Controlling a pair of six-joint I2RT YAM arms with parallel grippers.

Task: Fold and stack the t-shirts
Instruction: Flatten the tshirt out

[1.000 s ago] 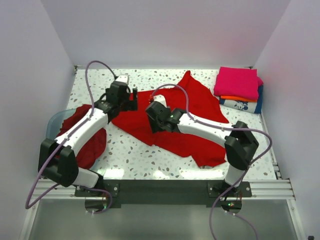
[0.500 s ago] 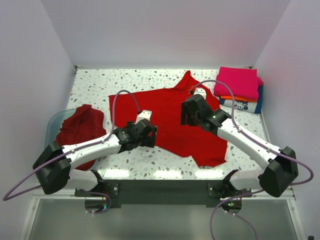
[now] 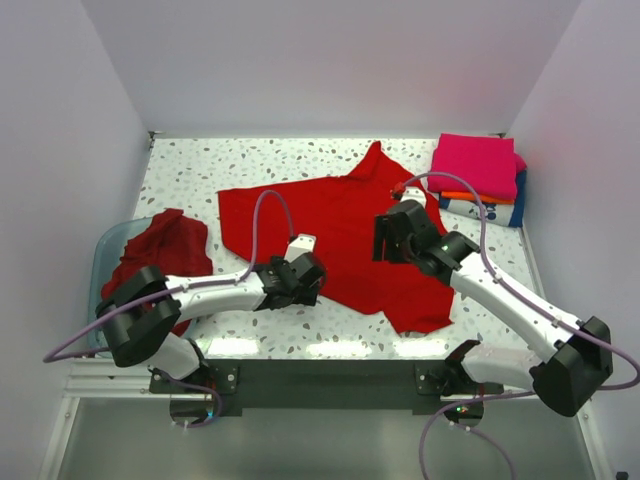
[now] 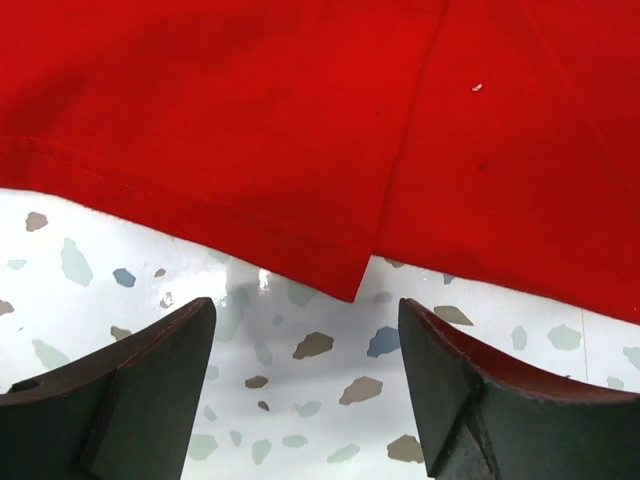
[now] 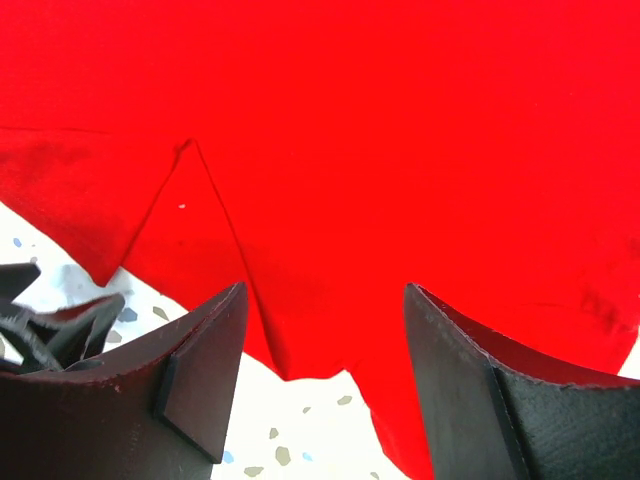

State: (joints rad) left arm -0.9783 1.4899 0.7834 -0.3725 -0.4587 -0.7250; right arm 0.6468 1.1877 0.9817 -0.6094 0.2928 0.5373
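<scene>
Top view: the flat bright red cotton t-shirt [image 3: 330, 215] lies spread mid-table, slanting from the far left toward the near right edge. The left gripper [image 3: 305, 280] sits at its near hem and the right gripper [image 3: 390, 235] is over its right half.

Left wrist: the fingers [image 4: 150, 390] are spread with nothing between them, just the speckled table [image 4: 90, 270]. The hem corner is just ahead, so I'd guess a small push forward.

Right wrist: jaws apart above the cloth, gripping nothing.
</scene>
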